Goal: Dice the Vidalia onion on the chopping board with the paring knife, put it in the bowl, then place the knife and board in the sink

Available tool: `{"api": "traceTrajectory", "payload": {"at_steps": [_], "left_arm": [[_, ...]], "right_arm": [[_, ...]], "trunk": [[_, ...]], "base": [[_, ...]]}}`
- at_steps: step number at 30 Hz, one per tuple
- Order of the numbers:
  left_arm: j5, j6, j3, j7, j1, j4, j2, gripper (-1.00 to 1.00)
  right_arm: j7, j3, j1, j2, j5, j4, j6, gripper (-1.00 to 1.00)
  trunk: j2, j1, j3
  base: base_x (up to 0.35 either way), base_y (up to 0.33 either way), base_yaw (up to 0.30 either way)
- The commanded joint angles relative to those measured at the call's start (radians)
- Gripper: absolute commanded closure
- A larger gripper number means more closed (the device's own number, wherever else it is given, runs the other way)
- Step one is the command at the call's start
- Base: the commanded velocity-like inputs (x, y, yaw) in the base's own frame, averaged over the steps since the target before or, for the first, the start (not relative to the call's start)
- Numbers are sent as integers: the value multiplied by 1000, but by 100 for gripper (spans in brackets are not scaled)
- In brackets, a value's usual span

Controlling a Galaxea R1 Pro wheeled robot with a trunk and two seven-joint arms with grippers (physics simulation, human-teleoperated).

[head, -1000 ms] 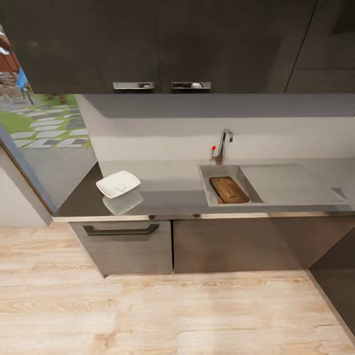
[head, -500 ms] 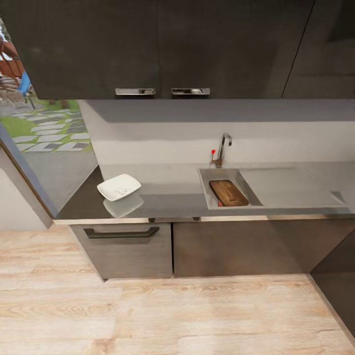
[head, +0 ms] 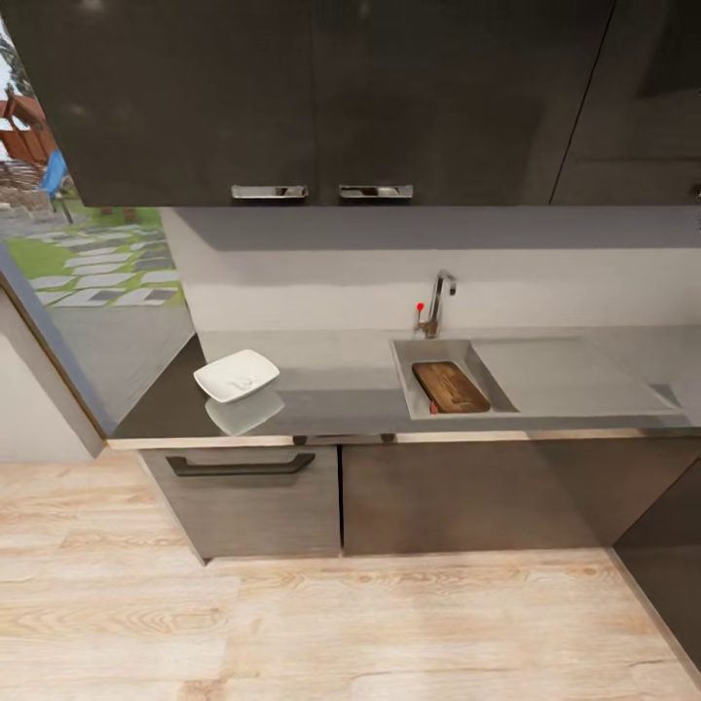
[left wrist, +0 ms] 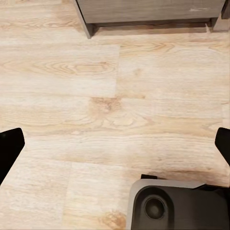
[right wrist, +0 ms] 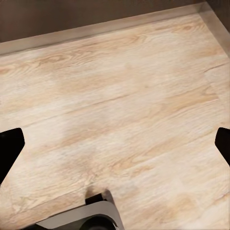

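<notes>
1. Far left in the head view there's a window (head: 88,263) with a garden path outside, then the dark grey table (head: 331,385) runs off to the right under the glossy black upper cabinets (head: 312,97).
2. The white square bowl (head: 237,375) sits near the table's left end, well apart from the sink. You can see its reflection in the glossy top right in front of it.
3. Next over is the sink (head: 443,350), with the chrome faucet (head: 438,302) behind it. The chopping board (head: 450,387) lies flat down in the basin.
4. There's a tiny red bit at the board's front-left corner, too small to say what it is. Can't pick out the onion or the knife.
5. The steel drainboard (head: 574,375) is to the right of the basin.
6. The left wrist view is different: pale wood floor (left wrist: 115,96), the foot of a lower cabinet (left wrist: 148,9), and the left hand (left wrist: 115,143) spread wide with nothing in it, dark fingertips (left wrist: 9,146) at both edges.
7. The right wrist view also looks down at the floor, by a dark baseboard (right wrist: 96,19). The right hand (right wrist: 115,143) is wide and empty too.
</notes>
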Motion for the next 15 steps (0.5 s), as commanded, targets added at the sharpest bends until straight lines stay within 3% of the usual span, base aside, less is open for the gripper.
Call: {"api": "traceTrajectory", "payload": {"at_steps": [1, 15], "left_arm": [[6, -2, -8, 7, 0, -2, 2, -100], [6, -1, -8, 7, 0, -1, 2, -100]], "right_arm": [[-10, 8, -2, 0, 0, -3, -3, -100], [-10, 8, -2, 13, 0, -3, -3, -100]], "trunk": [[-2, 1, 0], [-2, 1, 22]], "base": [[0, 0, 0], [0, 0, 0]]}}
